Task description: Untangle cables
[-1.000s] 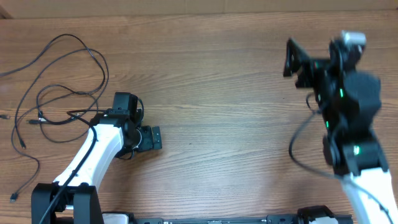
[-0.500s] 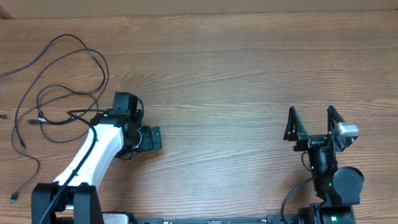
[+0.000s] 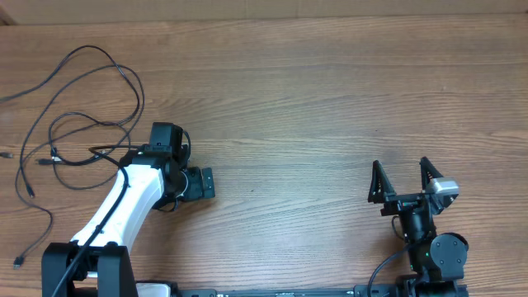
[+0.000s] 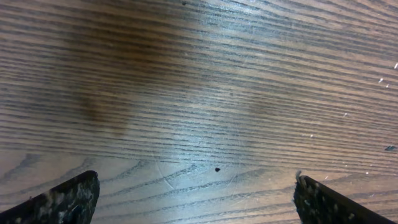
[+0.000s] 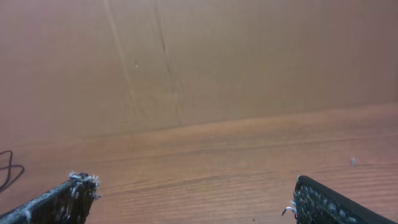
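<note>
Cables (image 3: 82,120) lie in loose overlapping loops on the far left part of the wooden table (image 3: 313,99); thin black cords, several strands crossing each other near the middle of the pile, one long strand trailing down along the left edge toward the near side. Small plug ends show on the left side of the pile, too small to tell more. Nothing grips the cables, and neither arm touches them.

Left gripper (image 3: 202,183) sits just right of the pile, low over the table and pointing straight down. In the left wrist view its two fingers (image 4: 68,198) are spread wide with only bare wood grain and a small dark speck (image 4: 216,168) between them, nothing held.

Right gripper (image 3: 400,165) is at the near right side of the table, well apart from the cables, fingers pointing toward the far edge. The fingers are spread apart and empty, with a clear gap in both the overhead and right wrist views. The right wrist view looks across the tabletop to a brown board (image 5: 249,56) at the back, and a short curve of the cables shows at its left edge
</note>
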